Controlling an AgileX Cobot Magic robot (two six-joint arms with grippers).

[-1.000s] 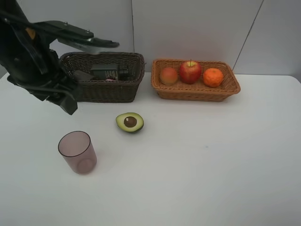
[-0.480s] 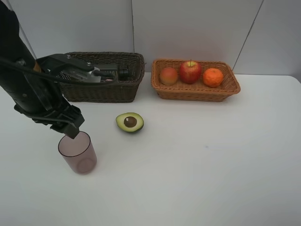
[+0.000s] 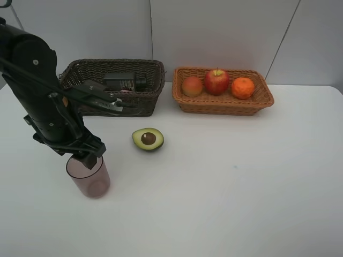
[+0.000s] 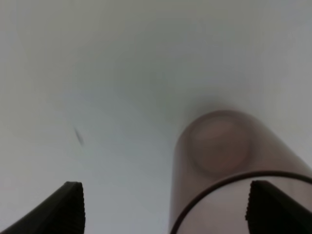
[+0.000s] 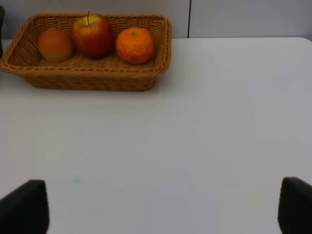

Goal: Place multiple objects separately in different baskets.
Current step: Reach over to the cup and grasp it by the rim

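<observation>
Exterior high view: the left gripper [image 3: 88, 158] hangs right over the rim of the mauve cup [image 3: 89, 175], jaws spread wide and holding nothing.

The cup stands upright on the white table [image 3: 225, 182], near the halved avocado [image 3: 148, 138] and in front of the dark brown basket [image 3: 115, 87], which holds a dark green pump bottle [image 3: 124, 82]. In the left wrist view one fingertip [image 4: 270, 204] sits over the cup's rim while the other is well off to the side, so the cup looks off-centre between the jaws; closing like this could tip the light cup or push it away. The light orange-tan basket [image 3: 222, 92] carries the peach-coloured fruit [image 3: 192, 85], red apple [image 3: 216, 81] and orange tangerine [image 3: 243, 88]. The right gripper [image 5: 156, 209] is wide open and empty over bare table.
</observation>
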